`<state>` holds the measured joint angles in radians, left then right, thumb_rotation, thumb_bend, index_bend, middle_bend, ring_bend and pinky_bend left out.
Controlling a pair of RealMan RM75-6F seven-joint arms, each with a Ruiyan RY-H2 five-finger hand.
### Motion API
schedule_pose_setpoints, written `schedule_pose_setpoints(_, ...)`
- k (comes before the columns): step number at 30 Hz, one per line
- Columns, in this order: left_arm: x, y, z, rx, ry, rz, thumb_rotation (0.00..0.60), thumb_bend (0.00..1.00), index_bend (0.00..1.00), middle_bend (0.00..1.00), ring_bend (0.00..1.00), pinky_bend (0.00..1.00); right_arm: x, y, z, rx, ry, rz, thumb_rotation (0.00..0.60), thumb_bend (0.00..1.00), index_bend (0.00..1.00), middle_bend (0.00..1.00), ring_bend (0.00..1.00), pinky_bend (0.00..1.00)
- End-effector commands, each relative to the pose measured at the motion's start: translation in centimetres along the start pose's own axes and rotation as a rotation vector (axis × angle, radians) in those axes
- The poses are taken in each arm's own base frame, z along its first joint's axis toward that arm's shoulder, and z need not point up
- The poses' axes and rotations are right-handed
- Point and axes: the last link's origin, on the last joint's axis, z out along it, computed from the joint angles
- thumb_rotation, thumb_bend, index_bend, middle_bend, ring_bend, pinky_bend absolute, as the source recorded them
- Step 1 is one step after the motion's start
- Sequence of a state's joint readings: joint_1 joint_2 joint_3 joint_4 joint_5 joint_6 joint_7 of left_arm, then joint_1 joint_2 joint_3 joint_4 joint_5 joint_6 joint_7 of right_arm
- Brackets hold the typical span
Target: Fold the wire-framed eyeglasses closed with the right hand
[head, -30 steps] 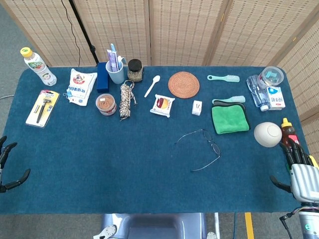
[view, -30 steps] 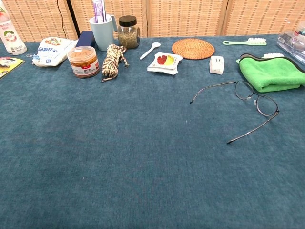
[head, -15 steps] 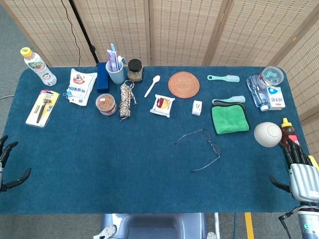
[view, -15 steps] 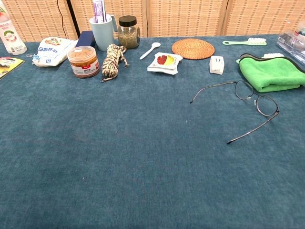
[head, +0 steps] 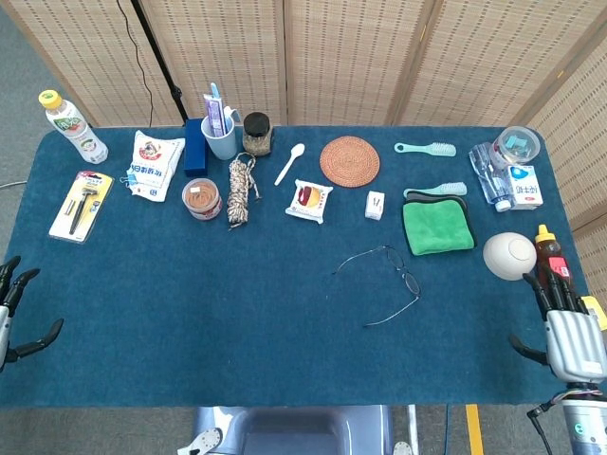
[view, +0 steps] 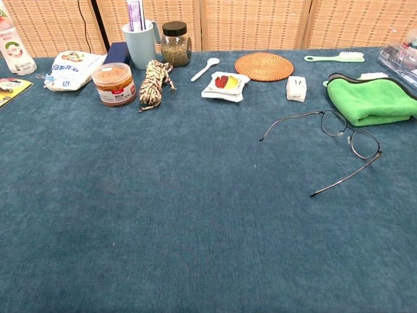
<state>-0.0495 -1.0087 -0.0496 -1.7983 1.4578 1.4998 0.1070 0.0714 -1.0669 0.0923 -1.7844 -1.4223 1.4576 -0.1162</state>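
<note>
Little movement is recorded against the earlier frames: the right hand (head: pixel 569 334) is found at about the same height at the table's near right corner, the left hand (head: pixel 11 318) likewise at the near left edge, and the eyeglasses (head: pixel 384 282) are unshifted. Both hands are observed with fingers spread and nothing held, though the left hand is partly cut off by the frame edge. The eyeglasses (view: pixel 335 145) lie open on the blue cloth (head: pixel 237 303), just beside the green towel (head: pixel 436 224), well apart from the right hand. Thin wire rims and two slender splayed temples are noted; they are judged springy and easily bent. A reach across to the frame is required first; light pressure near each hinge is advised, with each temple swept inward while the flat-lying front is steadied against the napped, grippy cloth.
</note>
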Motion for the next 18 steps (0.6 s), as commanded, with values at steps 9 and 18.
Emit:
schedule_pose_setpoints(9, 0.3, 0.9, 0.5, -0.031, -0.005, -0.001, 0.345, 0.25, 0.17, 0.01, 0.06, 0.03, -1.1, -2.6, 1.8, 0.093, -0.065, 0.033, 0.6, 0.22, 0.17, 0.01, 0.0, 0.05)
schedule_pose_setpoints(18, 0.8, 1.3, 0.9, -0.052, 0.0, 0.001, 0.345, 0.25, 0.17, 0.01, 0.06, 0.03, -2.6, -5.7, 4.0, 0.17, -0.148, 0.087, 0.6, 0.22, 0.18, 0.0, 0.0, 0.02)
